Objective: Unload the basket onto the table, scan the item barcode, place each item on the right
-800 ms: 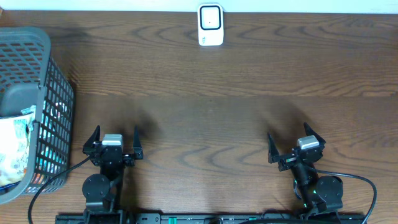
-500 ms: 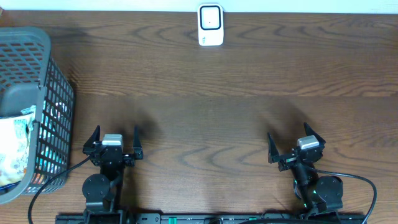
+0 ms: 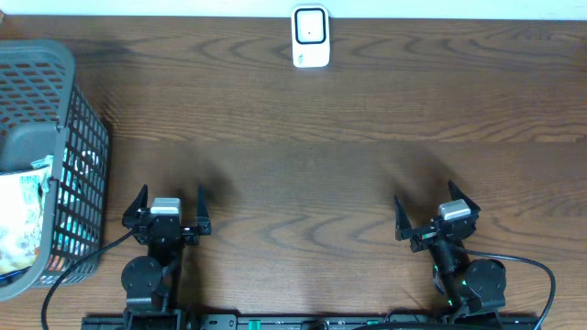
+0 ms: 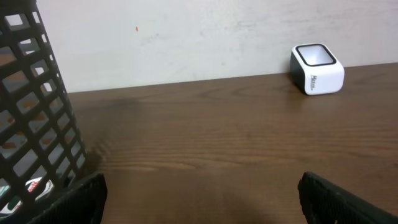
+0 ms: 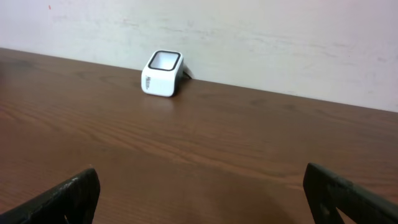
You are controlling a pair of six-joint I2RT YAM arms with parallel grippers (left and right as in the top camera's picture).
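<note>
Surface (image 3: 303, 137): basket (image 3: 87, 147) at the left edge holds the packet (image 3: 18, 220), well apart from the scanner (image 3: 310, 37) at the far edge. Left tool (image 3: 171, 206) and right tool (image 3: 431, 213) are both wide and empty. Risk: the left tool snags the basket wall on the reach-in, or the crinkly packet slips and hides its barcode.

In the overhead view the basket (image 3: 73, 110) runs off the left edge, so we see only part of it. The packet (image 3: 18, 215) inside is cut by the same edge, and its print is too small for us to read. From the left wrist, the left fingers (image 4: 68, 199) show only as dark tips at the bottom corners, and the lettering on the scanner (image 4: 317, 67) is illegible. The right fingers (image 5: 62, 198) are likewise cropped by the bottom edge.
</note>
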